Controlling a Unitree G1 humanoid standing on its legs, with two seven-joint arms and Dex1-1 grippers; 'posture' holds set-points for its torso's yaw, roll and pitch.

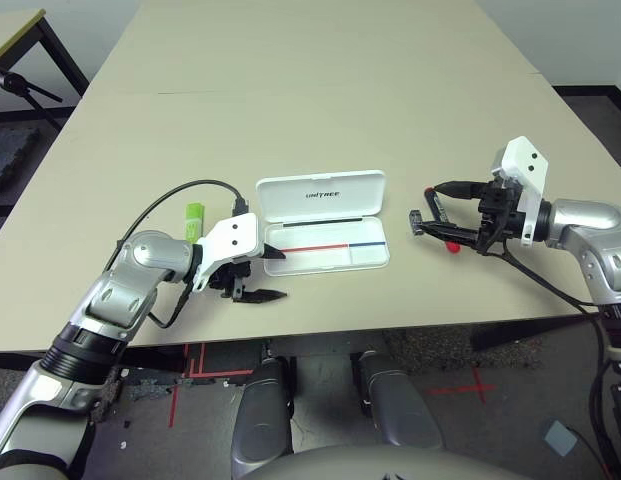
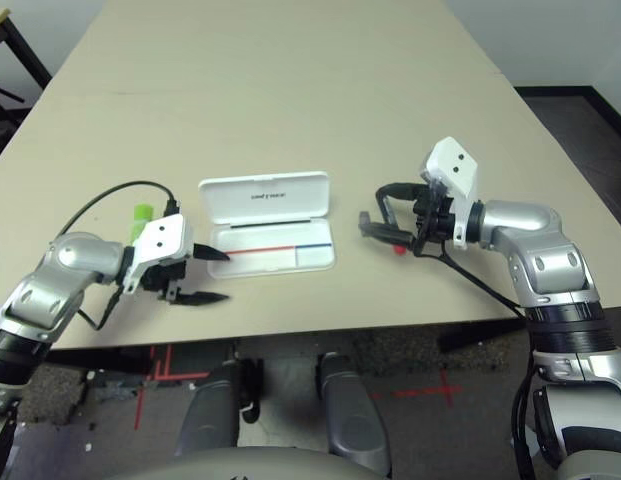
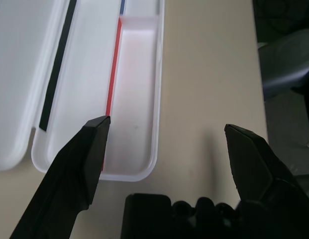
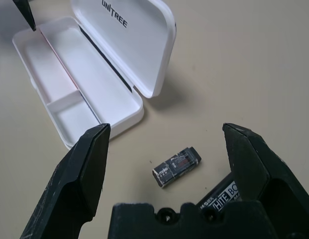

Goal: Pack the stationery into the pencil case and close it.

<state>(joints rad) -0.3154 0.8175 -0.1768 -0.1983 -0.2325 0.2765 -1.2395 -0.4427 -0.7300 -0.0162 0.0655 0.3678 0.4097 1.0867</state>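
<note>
The white pencil case (image 1: 330,258) lies open mid-table, its lid (image 1: 320,195) folded back and its tray showing a red and blue strip. My left gripper (image 1: 268,275) is open at the tray's left end, one fingertip (image 3: 97,132) over the tray and nothing between the fingers. Behind my left wrist lies the lime-green highlighter (image 1: 194,219). My right gripper (image 1: 422,210) stands open to the right of the case, above the small dark block (image 4: 176,165). The red marker (image 1: 452,244) lies under that hand, and its white label (image 4: 225,195) peeks out.
A black cable (image 1: 180,192) loops from my left wrist over the table. The table's front edge (image 1: 390,330) runs close below the case. Wide bare tabletop (image 1: 310,90) stretches behind the case.
</note>
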